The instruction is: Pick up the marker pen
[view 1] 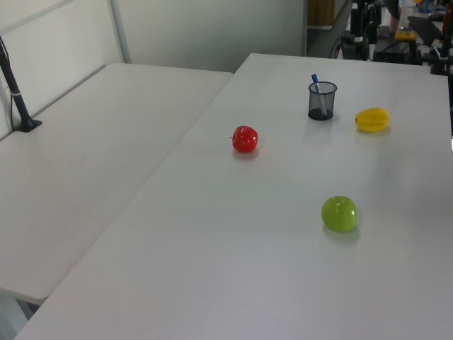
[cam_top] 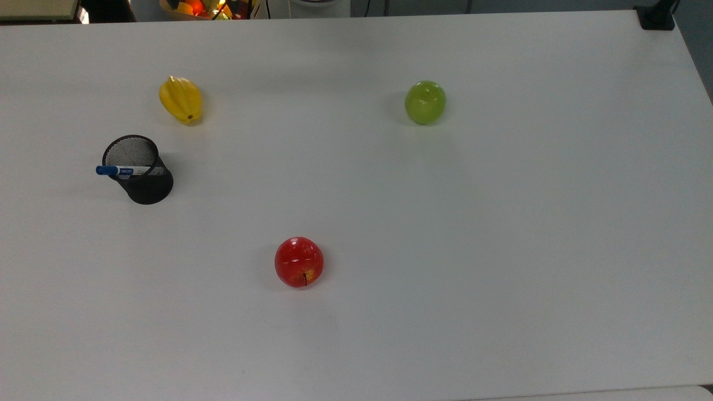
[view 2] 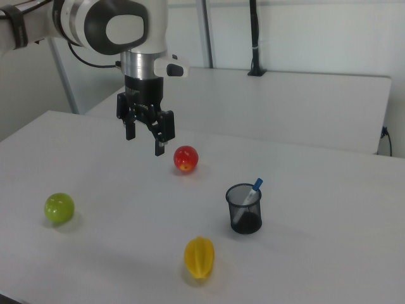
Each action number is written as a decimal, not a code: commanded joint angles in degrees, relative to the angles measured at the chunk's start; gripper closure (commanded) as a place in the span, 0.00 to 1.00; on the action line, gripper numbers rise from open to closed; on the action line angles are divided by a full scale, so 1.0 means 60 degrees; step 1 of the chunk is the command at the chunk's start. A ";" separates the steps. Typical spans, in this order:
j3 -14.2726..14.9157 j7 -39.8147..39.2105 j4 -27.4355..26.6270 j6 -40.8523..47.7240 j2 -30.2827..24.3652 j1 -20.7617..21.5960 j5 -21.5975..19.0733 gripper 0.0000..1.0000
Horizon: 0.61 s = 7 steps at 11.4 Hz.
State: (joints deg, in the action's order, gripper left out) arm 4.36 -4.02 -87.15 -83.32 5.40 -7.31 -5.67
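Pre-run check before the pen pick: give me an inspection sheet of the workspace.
Surface: white table, bare apart from the items below.
Job's things: marker stands tilted in the black mesh cup, blue cap up and past the rim.
Clutter: yellow starfruit beside the cup; red apple and green apple apart from it.
Gripper: gripper hangs above the table, open and empty, nearer the red apple than the cup in the right view.
Cables: black cable looped at the arm.
Surroundings: second white table alongside, with a black clamped post.
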 commanded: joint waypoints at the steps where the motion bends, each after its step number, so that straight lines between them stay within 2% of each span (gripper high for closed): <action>1: 0.0079 -0.0194 -0.0138 0.0250 -0.0286 -0.0055 0.0065 0.00; 7: 0.0123 -0.0209 -0.0138 0.0148 -0.0286 -0.0260 0.0227 0.00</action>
State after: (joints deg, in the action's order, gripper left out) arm 4.77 -4.04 -87.15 -83.32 5.16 -7.74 -5.16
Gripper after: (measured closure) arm 0.000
